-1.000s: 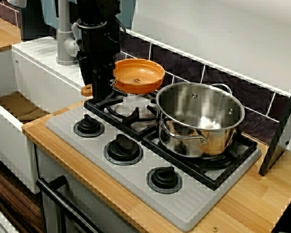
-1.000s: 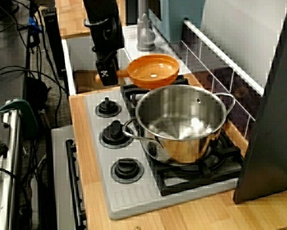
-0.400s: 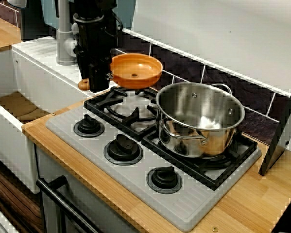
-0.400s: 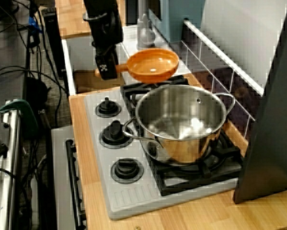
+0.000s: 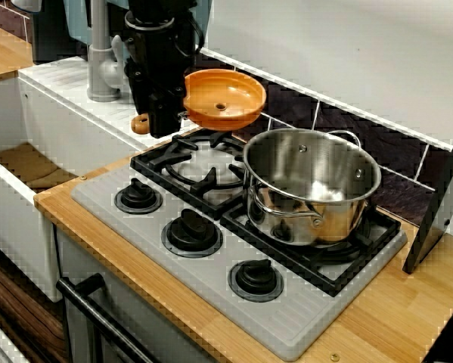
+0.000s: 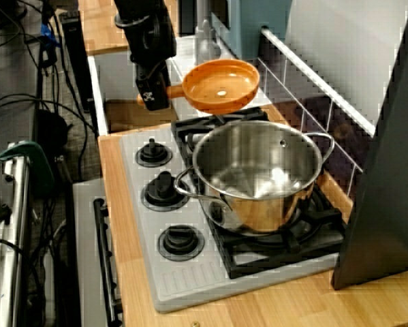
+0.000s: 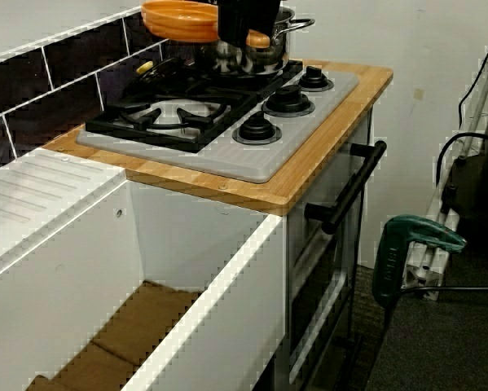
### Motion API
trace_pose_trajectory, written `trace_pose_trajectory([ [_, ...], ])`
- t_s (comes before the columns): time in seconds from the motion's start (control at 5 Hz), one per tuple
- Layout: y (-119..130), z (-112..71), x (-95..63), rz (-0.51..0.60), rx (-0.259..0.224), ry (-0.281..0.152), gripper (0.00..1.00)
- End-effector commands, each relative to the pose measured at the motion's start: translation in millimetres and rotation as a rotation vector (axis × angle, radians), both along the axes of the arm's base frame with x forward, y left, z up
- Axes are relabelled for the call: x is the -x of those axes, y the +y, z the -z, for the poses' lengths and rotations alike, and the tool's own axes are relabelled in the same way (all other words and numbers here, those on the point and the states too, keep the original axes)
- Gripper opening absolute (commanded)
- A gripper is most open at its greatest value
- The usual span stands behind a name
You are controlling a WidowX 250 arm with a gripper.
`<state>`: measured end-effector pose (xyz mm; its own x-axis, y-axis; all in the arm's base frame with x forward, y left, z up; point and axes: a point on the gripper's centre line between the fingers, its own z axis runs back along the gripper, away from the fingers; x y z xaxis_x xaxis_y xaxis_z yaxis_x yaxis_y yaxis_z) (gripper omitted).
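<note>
We are pinching the orange pan [image 5: 224,98] by its handle, the jaws of our gripper [image 5: 164,115] clamped narrow on it, with only the handle's rounded end poking out toward the stove's front. The pan is hanging level in the air above the wall-side edge of the empty burner [image 5: 211,181], clear of the grate. Its long axis is running from the jaws across the stove toward the tiles, with the steel pot [image 5: 311,181] sitting on the next burner. The view from the stove's far end is showing the gap between pan and pot. The low view from the sink is showing the handle's end beside the gripper.
</note>
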<state>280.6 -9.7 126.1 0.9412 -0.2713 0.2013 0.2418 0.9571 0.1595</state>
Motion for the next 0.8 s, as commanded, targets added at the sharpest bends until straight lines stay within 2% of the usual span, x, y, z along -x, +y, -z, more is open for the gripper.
trace_pose_trajectory([
  [0.0, -10.0, -12.7, -3.2, 0.015, -0.059, -0.081, 0.0],
  [0.4, -17.3, -14.2, -2.6, 0.025, -0.088, -0.104, 0.0],
  [0.6, -23.1, -14.1, -1.8, 0.013, -0.137, -0.131, 0.0],
])
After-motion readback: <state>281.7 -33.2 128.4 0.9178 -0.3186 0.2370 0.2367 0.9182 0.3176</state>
